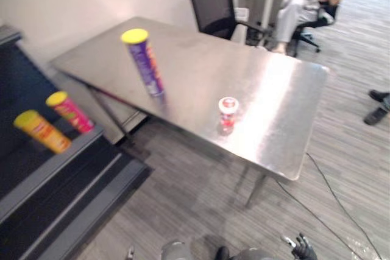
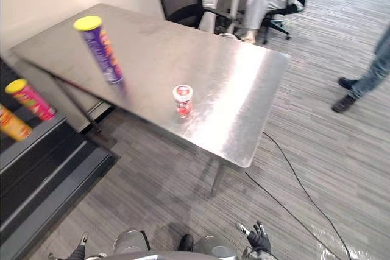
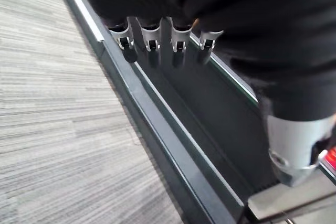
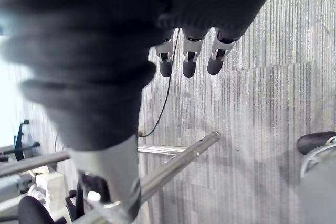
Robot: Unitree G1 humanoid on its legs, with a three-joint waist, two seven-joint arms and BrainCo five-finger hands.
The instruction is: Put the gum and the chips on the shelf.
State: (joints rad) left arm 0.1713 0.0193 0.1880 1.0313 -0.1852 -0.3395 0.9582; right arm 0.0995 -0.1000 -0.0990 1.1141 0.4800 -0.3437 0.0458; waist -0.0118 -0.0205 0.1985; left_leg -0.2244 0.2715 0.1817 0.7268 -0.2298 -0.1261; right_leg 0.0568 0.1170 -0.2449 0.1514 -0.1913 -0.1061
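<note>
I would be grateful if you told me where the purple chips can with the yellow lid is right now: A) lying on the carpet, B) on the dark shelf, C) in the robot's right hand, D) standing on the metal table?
D: the purple chips can stands upright on the metal table, apart from the small gum tub; the shelf holds a pink can and an orange can.

Both hands low and empty, well short of the steel table [image 2: 201, 59]

The left hand [image 3: 178, 38] is seen with fingers straight in a row and the thumb set apart, nothing grasped. The right hand [image 2: 259, 238] is likewise relaxed, fingers extended and empty. Both are positioned on the table's near side, well apart from its edge.
</note>
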